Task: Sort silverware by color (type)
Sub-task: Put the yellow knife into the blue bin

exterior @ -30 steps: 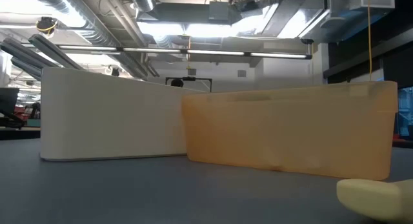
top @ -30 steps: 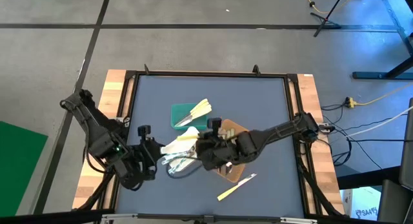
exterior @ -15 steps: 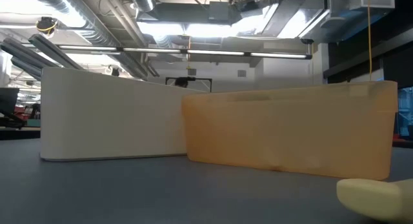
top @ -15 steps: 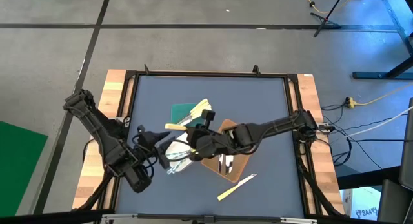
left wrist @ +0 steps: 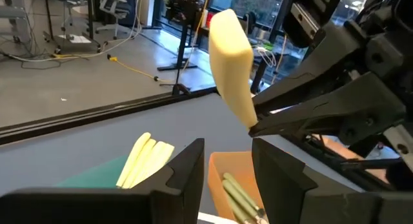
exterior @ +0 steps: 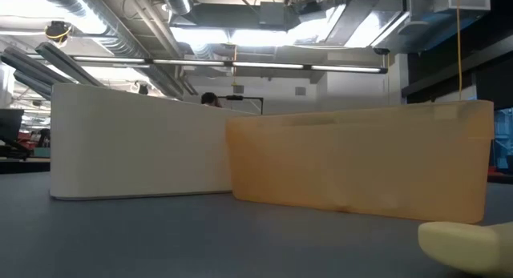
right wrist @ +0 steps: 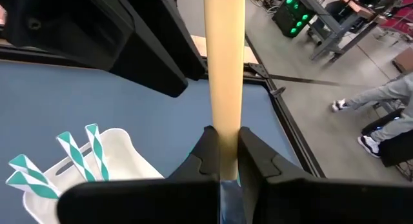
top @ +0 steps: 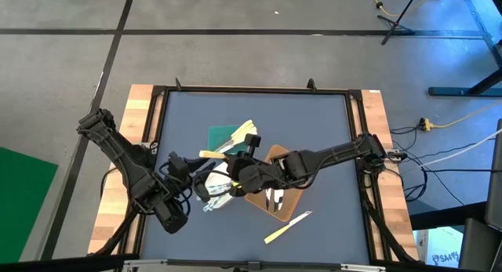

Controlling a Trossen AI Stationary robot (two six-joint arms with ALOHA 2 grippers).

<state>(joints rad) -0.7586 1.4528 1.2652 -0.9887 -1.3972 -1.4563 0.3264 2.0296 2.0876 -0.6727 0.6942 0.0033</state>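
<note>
My right gripper [top: 235, 168] is over the middle of the table, shut on a pale cream utensil [top: 216, 154] that points toward the left arm. My left gripper [left wrist: 229, 179] is open just short of that utensil's free end and touches nothing. A green tray [top: 222, 137] holds several cream utensils [top: 243, 134]. Whitish-blue utensils [right wrist: 77, 153] lie in a white tray [top: 212, 180]. Olive-green ones [left wrist: 240, 195] are in a brown tray [top: 284, 195]. One more cream utensil [top: 288, 226] lies flat on the mat near the front edge. My right gripper pinches the cream utensil between its two fingers [right wrist: 208, 153], at the narrow end [right wrist: 224, 137]. The fingers come about level from the table's right and lie along it. The utensil is lifted clear, and its broad end [left wrist: 229, 56] sticks out ahead toward the left gripper.
The three trays sit close together mid-table under both grippers. In the low view the white tray [exterior: 136, 142] and brown tray [exterior: 361, 162] stand side by side, with the loose cream utensil [exterior: 465, 244] in front. Bare blue mat [top: 259, 107] lies toward the far edge.
The cream utensil has come up from over the white tray and shifted toward the far edge, carried in my right gripper. My left gripper has moved a little toward the far edge. Over the last half second both arms have stayed almost still.
</note>
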